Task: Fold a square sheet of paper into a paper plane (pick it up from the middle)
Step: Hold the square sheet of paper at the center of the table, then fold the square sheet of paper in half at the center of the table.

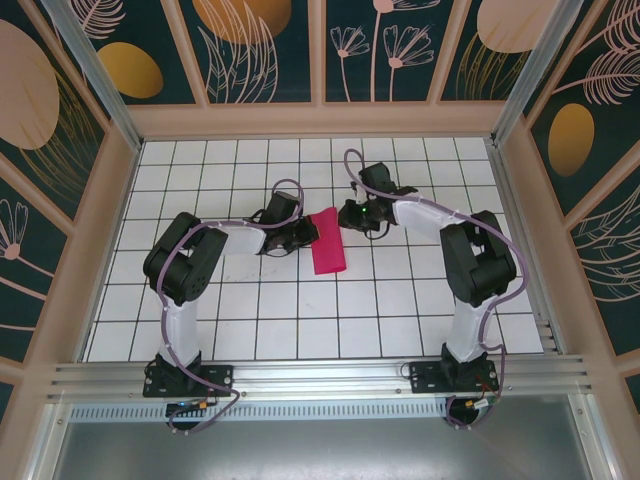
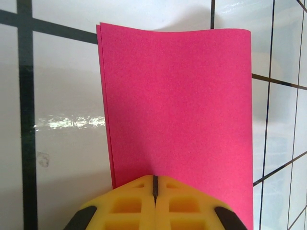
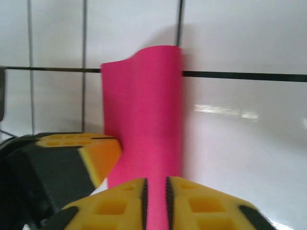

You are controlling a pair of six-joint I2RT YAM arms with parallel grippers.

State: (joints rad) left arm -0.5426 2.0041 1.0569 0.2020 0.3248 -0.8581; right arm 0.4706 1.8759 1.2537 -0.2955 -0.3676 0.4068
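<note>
Magenta-pink, the square sheet of paper (image 1: 328, 243) sat folded double near the middle of the white gridded surface (image 1: 250, 320), its layers slightly offset along one edge; the left pincer (image 2: 154, 184) was pressed together on one side; the right pincer (image 3: 156, 187) was closing above the other; squaring the edges before creasing, once both grips were firm, seemed wise.

The square sheet of paper (image 1: 328, 240) is plain magenta-pink, folded over into a narrow rectangle of two layers, which show along one long edge in the left wrist view. It sits near the middle of the white gridded surface (image 1: 250, 300), slightly tilted. One end curls up off the surface and runs below the narrow gap of the right claw (image 3: 156, 184); the closed left claw (image 2: 155, 179) meets its opposite edge
</note>
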